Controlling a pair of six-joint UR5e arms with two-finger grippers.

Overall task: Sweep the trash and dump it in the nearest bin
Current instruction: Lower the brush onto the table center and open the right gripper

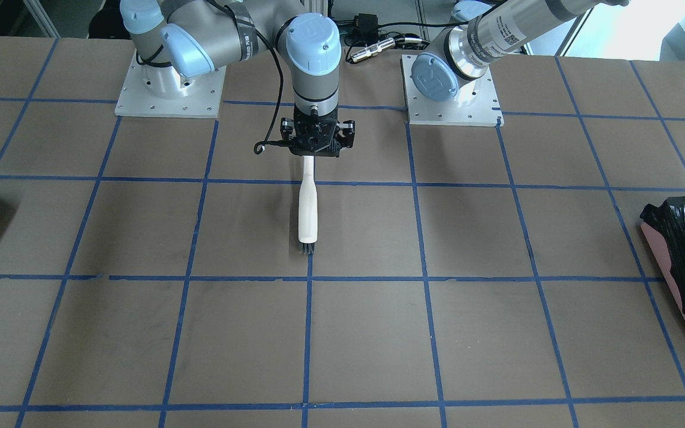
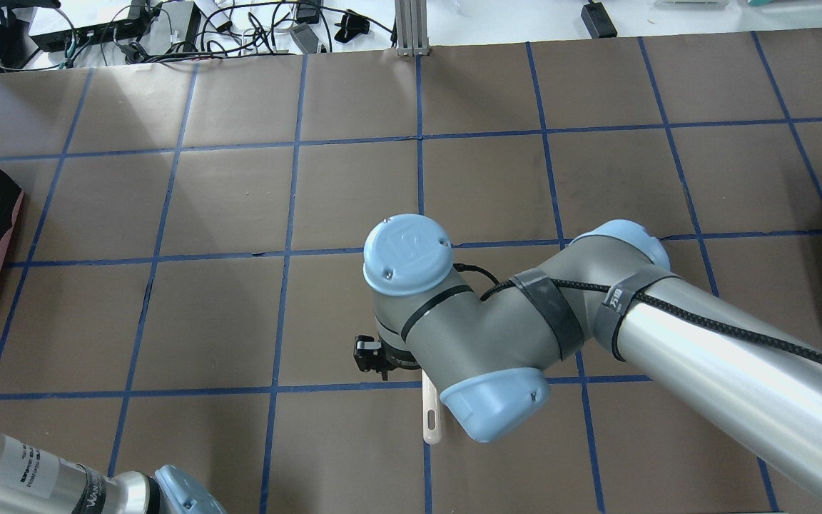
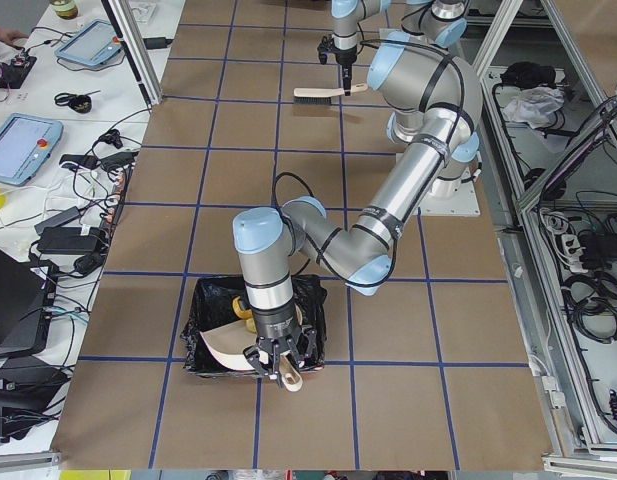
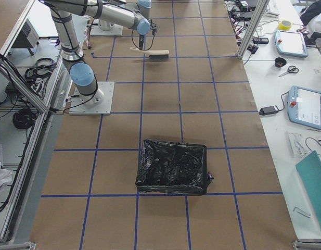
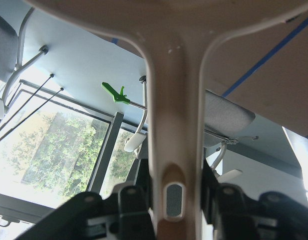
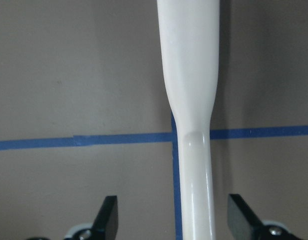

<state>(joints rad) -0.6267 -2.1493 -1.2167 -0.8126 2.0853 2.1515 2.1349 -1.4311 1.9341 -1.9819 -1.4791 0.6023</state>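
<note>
Arms: we count two, each with one hand.
Left hand (image 3: 278,357): in the lower centre of the exterior left view. It is clenched on the handle of one dustpan (image 3: 224,345); the left wrist view shows a finger on each side of that handle.
Dustpan: tilted, with its pale pan inside the bin (image 3: 196,312).
Bin: one, black-bagged and pink-sided, standing on the table (image 1: 497,333).
Trash (image 3: 246,318): we can make out one yellow patch at the pan's upper edge, inside the bin. We cannot tell the separate pieces apart.
Right hand (image 1: 317,148): upper centre of the front-facing view. It is open around one brush's white handle, with the black bristles at the far end.
Second bagged bin (image 4: 202,151): one, in the lower centre of the exterior right view, well apart from both hands.
Bins in total: we count two.
</note>
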